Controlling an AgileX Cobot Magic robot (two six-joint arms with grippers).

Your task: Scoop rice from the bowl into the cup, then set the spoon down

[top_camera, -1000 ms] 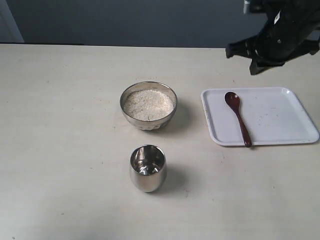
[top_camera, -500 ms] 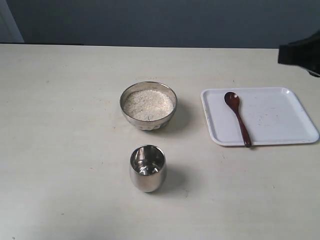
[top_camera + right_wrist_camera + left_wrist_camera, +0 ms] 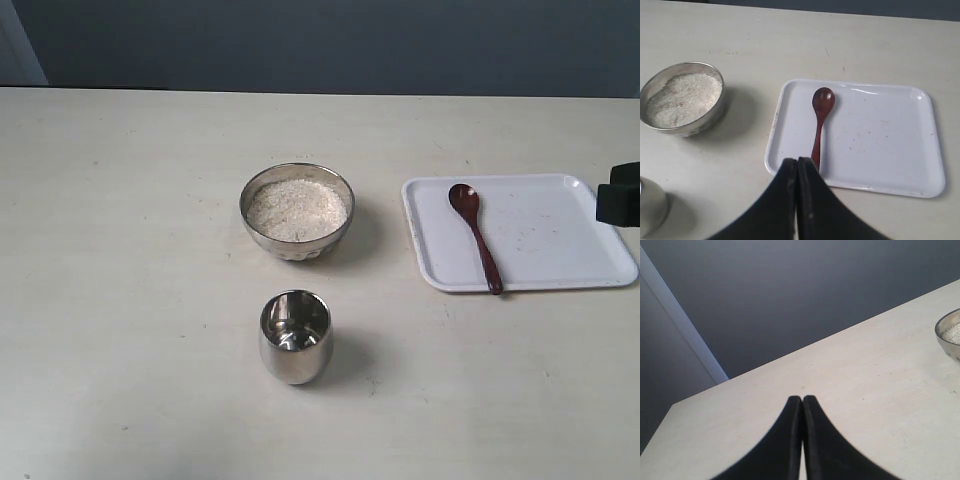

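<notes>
The steel bowl (image 3: 297,211) stands mid-table, filled with pale rice (image 3: 297,208); the right wrist view also shows the bowl (image 3: 682,98) and rice (image 3: 684,98). The steel cup (image 3: 295,337) stands in front of it; only its edge (image 3: 650,205) shows in the right wrist view. The dark wooden spoon (image 3: 476,235) lies on a white tray (image 3: 550,240), head toward the far side. My right gripper (image 3: 797,161) is shut and empty, held high, well away from the spoon (image 3: 820,120). My left gripper (image 3: 802,398) is shut over bare table, far from the bowl (image 3: 950,335).
A black part of the right arm (image 3: 620,195) shows at the right edge of the exterior view, over the tray's right end. The white tray (image 3: 890,150) carries a few stray specks. A dark wall runs behind the table's far edge.
The right arm has moved from above the far right of the table out toward the right edge and lower in the view. Bowl, cup, spoon and tray have not moved.
</notes>
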